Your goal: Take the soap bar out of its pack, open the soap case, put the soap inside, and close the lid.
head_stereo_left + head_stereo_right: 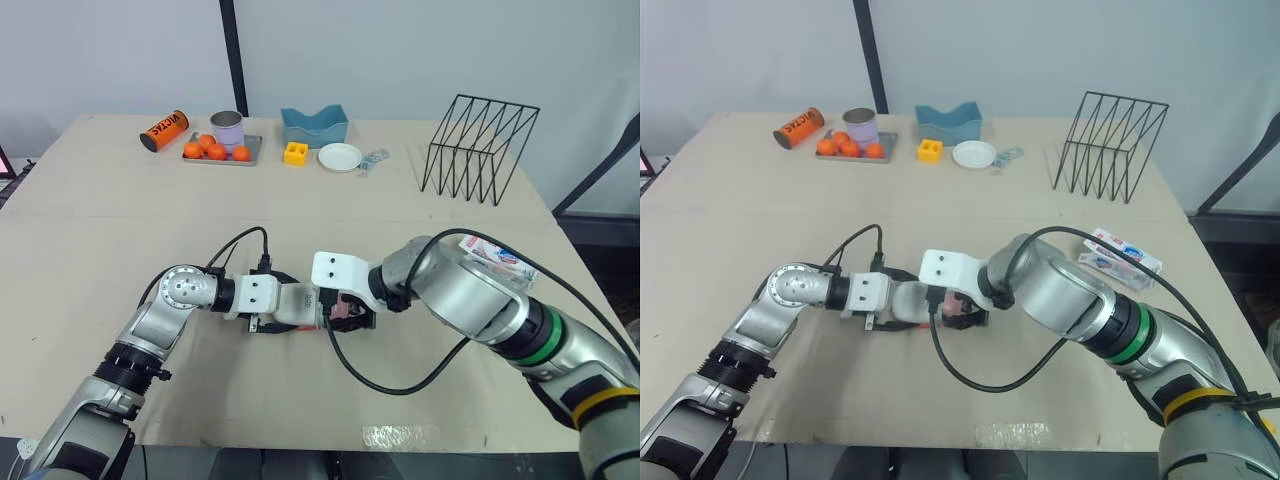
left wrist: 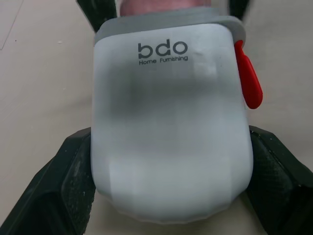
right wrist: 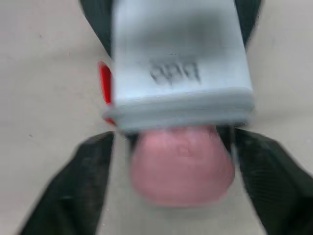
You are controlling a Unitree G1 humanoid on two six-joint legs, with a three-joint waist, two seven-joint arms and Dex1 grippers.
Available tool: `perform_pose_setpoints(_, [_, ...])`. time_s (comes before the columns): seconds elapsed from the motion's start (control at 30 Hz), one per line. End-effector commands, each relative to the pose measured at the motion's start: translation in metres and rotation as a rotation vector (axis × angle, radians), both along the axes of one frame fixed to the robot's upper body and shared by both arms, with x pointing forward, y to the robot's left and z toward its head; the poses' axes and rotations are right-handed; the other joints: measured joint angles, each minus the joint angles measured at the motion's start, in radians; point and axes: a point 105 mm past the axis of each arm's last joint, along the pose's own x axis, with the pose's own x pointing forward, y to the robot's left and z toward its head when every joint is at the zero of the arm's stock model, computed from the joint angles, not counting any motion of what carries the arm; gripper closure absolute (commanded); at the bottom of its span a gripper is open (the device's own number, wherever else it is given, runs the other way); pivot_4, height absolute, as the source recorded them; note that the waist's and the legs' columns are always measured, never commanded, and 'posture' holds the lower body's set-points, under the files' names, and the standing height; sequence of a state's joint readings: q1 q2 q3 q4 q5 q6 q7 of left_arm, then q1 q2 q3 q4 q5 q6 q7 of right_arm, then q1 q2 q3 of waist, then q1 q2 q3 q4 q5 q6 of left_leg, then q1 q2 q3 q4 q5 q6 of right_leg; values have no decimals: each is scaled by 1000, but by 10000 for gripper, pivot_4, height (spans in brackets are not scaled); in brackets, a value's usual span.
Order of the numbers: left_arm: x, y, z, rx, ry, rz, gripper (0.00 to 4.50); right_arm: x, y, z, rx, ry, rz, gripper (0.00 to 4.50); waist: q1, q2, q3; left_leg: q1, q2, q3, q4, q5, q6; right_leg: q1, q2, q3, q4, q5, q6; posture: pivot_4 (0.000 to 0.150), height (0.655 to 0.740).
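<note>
The soap case [image 2: 171,122], gripped by the left hand [image 1: 287,305], looks open to the unpacked soap [image 3: 181,166] grasped by the right hand [image 1: 350,312]; seating it and closing remain.

Left arm [image 1: 150,335] bent at elbow, forearm turned inward across front. Left gripper [image 1: 292,312] low, black fingers [image 2: 63,191] clamped on both sides of white plastic soap case with grey rim [image 2: 171,122]. Right arm [image 1: 480,300] reaching inward, right gripper [image 1: 350,312] facing left one, nose to nose.
</note>
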State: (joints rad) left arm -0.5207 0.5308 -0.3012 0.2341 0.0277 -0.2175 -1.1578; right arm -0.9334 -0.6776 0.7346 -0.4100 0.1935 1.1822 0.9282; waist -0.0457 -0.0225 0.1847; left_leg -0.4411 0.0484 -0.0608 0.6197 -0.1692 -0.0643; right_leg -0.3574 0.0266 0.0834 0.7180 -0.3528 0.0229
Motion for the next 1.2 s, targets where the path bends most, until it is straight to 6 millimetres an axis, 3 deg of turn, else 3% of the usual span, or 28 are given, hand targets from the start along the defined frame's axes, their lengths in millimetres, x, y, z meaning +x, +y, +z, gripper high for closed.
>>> perform_pose_setpoints(0.03, [4, 2, 3, 2, -21, 24, 9649, -3, 10, 18, 57, -50, 59, 652, 0, 0, 0, 0, 0, 0, 0, 0, 0, 0, 0, 0, 0, 0, 0, 1500, 7400])
perform_pose_setpoints(0.17, [5, 3, 5, -22, -31, 36, 9649, 1, 5, 25, 82, -59, 31, 652, 0, 0, 0, 0, 0, 0, 0, 0, 0, 0, 0, 0, 0, 0, 0, 1500, 7400])
perform_pose_setpoints(0.37, [-3, 8, 9, -95, -7, 48, 9649, 17, -22, 40, 144, -69, -99, 652, 0, 0, 0, 0, 0, 0, -1, 0, 0, 0, 0, 0, 0, 0, 0, 1500, 7400])
perform_pose_setpoints(0.53, [-13, 15, 10, -133, 13, 62, 9649, 9, -43, 38, 155, -57, -119, 652, 0, 0, 0, 0, 0, 0, -1, 0, 0, 0, 0, 0, -1, 0, 0, 1500, 7400])
perform_pose_setpoints(0.87, [-23, 30, 27, -162, 5, 73, 9649, 5, -45, 33, 176, -57, -112, 652, -2, 2, 1, 0, 1, 1, -2, 0, 0, 0, 1, 0, -1, 0, -1, 1500, 7400])
perform_pose_setpoints(0.93, [-26, 33, 25, -148, 9, 75, 9649, 3, -41, 33, 189, -51, -103, 5698, -2, 2, 1, 0, 1, 1, -2, 0, 0, 0, 1, 0, -2, 0, -1, 1500, 7400])
perform_pose_setpoints(1.2, [-29, 30, 19, -143, 19, 79, 9649, -15, -24, 27, 172, -10, 17, 36845, -2, 2, 1, 0, 1, 1, -2, 0, 0, 0, 1, 0, -2, 0, -1, 1500, 7400])
